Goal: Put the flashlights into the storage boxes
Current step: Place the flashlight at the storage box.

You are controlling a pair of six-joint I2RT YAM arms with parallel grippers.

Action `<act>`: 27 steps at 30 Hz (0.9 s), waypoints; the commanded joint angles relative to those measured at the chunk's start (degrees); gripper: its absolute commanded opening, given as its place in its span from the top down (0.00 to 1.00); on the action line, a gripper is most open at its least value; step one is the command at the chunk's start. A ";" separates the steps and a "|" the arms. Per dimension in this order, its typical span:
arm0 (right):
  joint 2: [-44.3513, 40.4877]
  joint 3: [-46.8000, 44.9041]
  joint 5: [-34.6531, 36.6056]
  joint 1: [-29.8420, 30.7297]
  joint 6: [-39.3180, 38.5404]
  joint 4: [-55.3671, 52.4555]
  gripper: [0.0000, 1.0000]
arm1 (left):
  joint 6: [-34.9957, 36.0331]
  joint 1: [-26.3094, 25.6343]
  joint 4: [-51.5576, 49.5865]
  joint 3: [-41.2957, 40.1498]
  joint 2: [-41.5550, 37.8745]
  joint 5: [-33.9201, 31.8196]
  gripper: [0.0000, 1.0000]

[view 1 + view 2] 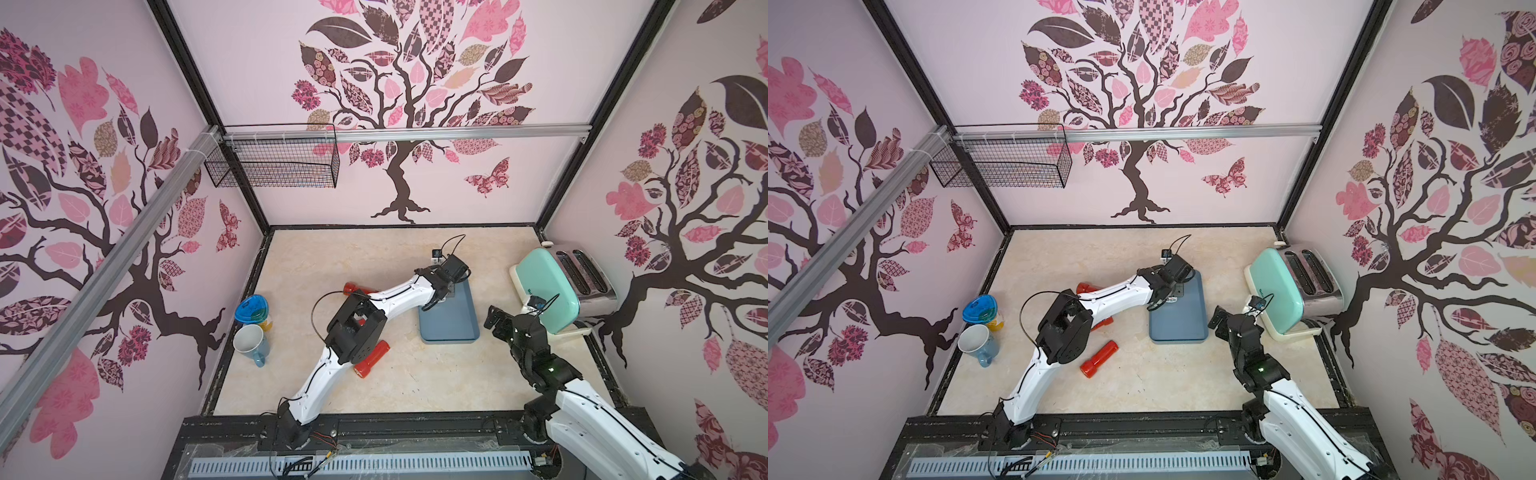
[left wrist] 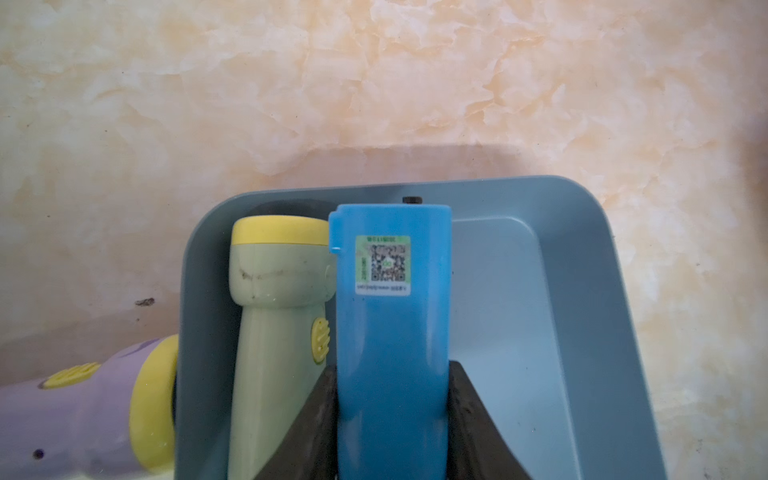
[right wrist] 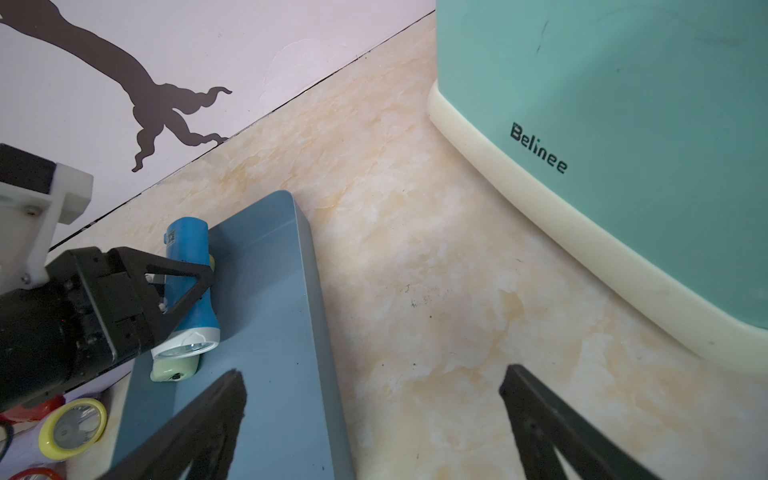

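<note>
Left fingers (image 2: 307, 432) pinching the blue flashlight (image 2: 392, 332) across its barrel, one on each side, no gap that I can see. The flashlight runs lengthwise over the slate-blue tray (image 2: 582, 332), its stickered tail end toward the tray's far rim and its clear-lensed head back toward the arm. I cannot tell whether it touches the tray floor.

Just beside it, inside the tray along one long wall, the pale green flashlight (image 2: 274, 353) lies parallel but the other way round, yellow head at the far end. Outside that same wall the lilac flashlight (image 2: 83, 415) lies on the desk (image 3: 415, 249), yellow head up against the tray's outer side.

Right fingers (image 3: 199, 432) spread wide, nothing between them. They hang over bare desk between the tray and the mint-green toaster (image 3: 623, 124).

Further out, from a top view: one red flashlight (image 1: 1099, 358) lies on open desk near the left arm's elbow, well apart from the tray. A second red flashlight (image 1: 1086, 287) lies behind the forearm, partly hidden. A third red flashlight (image 1: 1102, 322) peeks from under the arm, mostly covered.

By the left wall, a mug (image 1: 249, 343) stands just beside a blue-lidded cup (image 1: 251, 309). A black wire basket (image 1: 274, 162) hangs from the rail on the back wall.
</note>
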 commanded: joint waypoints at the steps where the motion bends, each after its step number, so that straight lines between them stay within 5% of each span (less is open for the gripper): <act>1: -0.66 0.23 0.50 -0.24 0.08 -0.91 0.00 | 1.11 0.10 -0.98 3.04 0.70 -1.28 0.69; 27: -3.69 -0.25 0.79 -0.45 0.26 -1.89 0.00 | -2.17 0.36 -3.42 3.04 0.72 -2.69 0.53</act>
